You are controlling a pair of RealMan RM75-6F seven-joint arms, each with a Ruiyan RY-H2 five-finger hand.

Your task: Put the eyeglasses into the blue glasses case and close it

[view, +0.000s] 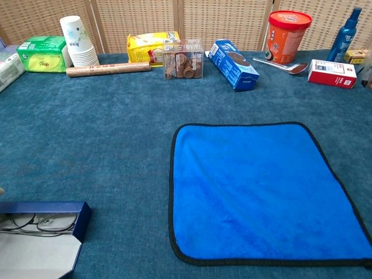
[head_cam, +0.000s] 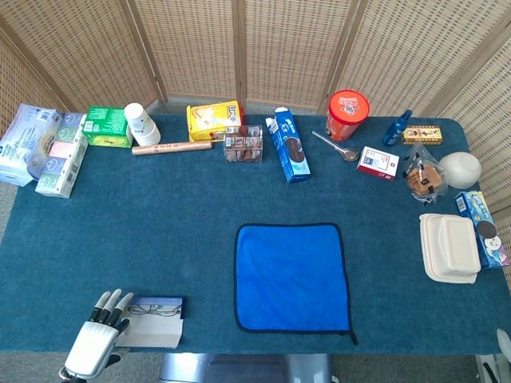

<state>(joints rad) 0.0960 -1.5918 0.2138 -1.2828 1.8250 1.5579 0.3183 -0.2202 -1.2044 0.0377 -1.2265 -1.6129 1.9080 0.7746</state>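
In the head view, the blue glasses case (head_cam: 152, 321) lies open near the bench's (head_cam: 160, 239) front edge, between 8 and 9 o'clock from the blue cloth (head_cam: 292, 277). The eyeglasses (head_cam: 153, 309) already rest inside it, along the far blue wall. The left hand (head_cam: 97, 339) sits just beside the case at its 9 o'clock side, fingers straight and slightly apart, grasping nothing; whether the fingertips touch the case I cannot tell. The right hand is only partly visible, at the lower right edge.

In the chest view, the same case (view: 43, 232) fills the lower left corner, its pale flap spread flat toward the front edge and the eyeglasses (view: 36, 222) lying in the trough. Neither hand shows clearly here; only a tiny sliver at the left border might belong to the left one.

Judging from this, the placing step looks finished. What remains is folding the flap over the glasses and pressing the case closed, which has not yet been done.
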